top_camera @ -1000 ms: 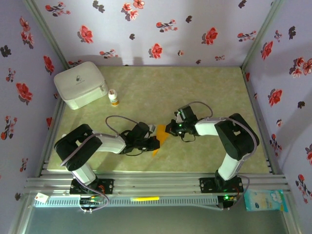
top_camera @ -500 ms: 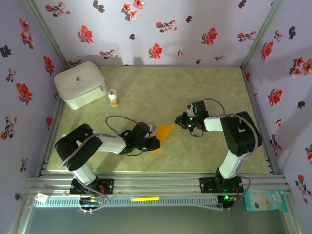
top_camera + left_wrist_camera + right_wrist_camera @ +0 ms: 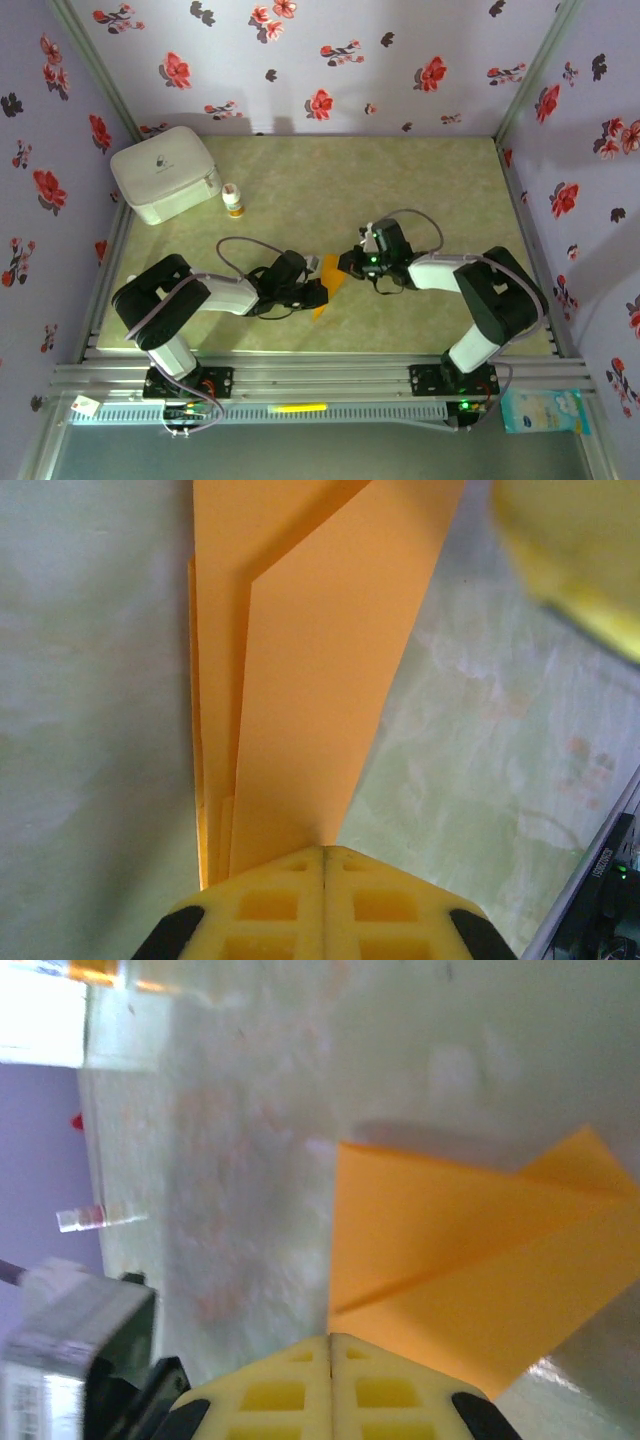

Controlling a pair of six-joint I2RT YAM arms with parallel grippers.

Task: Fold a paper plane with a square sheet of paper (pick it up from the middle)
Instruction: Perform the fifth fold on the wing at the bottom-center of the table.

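Folded orange sheet of paper (image 3: 331, 283): one, many-layered, tapered, flat on table (image 3: 300, 190) between two grippers. Versus half a second ago: right gripper (image 3: 352, 265) back at sheet's far edge, no longer off to the right; sheet unmoved. Left gripper (image 3: 318, 293): jaws together, yellow fingertips (image 3: 270, 905) on sheet's narrow end. Right gripper: jaws together, tips just above sheet's corner. Well apart, behind: one white bottle (image 3: 233, 201), one white box (image 3: 165, 172).

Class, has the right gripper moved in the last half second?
Yes: the right gripper went left, away from the right wall, back to the paper.
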